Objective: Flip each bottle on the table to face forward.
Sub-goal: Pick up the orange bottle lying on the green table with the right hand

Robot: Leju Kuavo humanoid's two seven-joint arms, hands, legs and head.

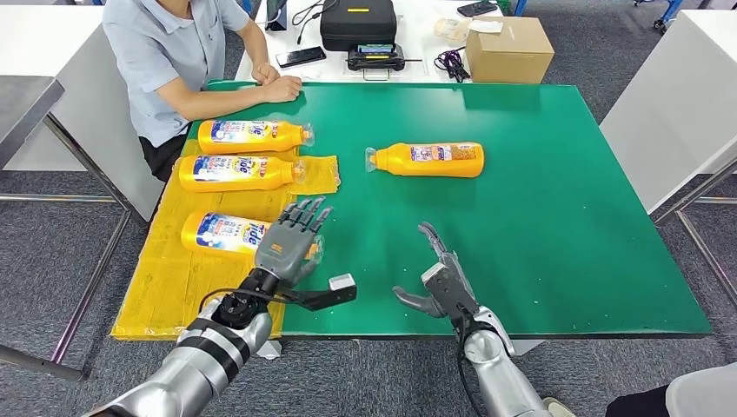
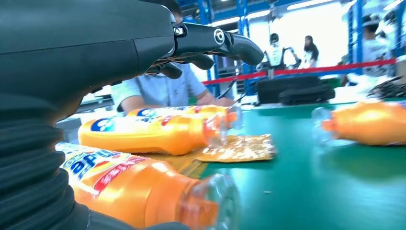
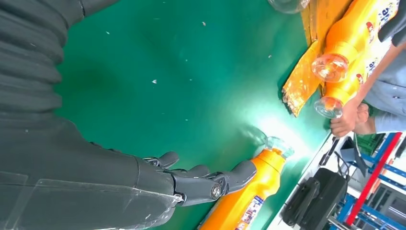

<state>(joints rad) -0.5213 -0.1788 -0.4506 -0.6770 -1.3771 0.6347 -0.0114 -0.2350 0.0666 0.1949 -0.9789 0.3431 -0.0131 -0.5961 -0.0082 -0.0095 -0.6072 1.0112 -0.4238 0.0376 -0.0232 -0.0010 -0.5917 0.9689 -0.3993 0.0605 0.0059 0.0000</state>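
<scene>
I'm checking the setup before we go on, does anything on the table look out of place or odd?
One bottle lies alone on the bare green table, cap toward the yellow mat, while the other three lie in a column on the mat with caps toward the table's middle. Nothing looks spilled or damaged. The mat's far corner looks wrinkled.

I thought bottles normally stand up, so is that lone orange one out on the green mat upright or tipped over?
Tipped over. The orange bottle lies on its side on the green mat, clear cap pointing toward the yellow sheet.

glossy plastic bottles (image 1: pixel 426 160) (clear caps); matt green table (image 1: pixel 556 217); crinkled yellow sheet (image 1: pixel 165 287)
</scene>
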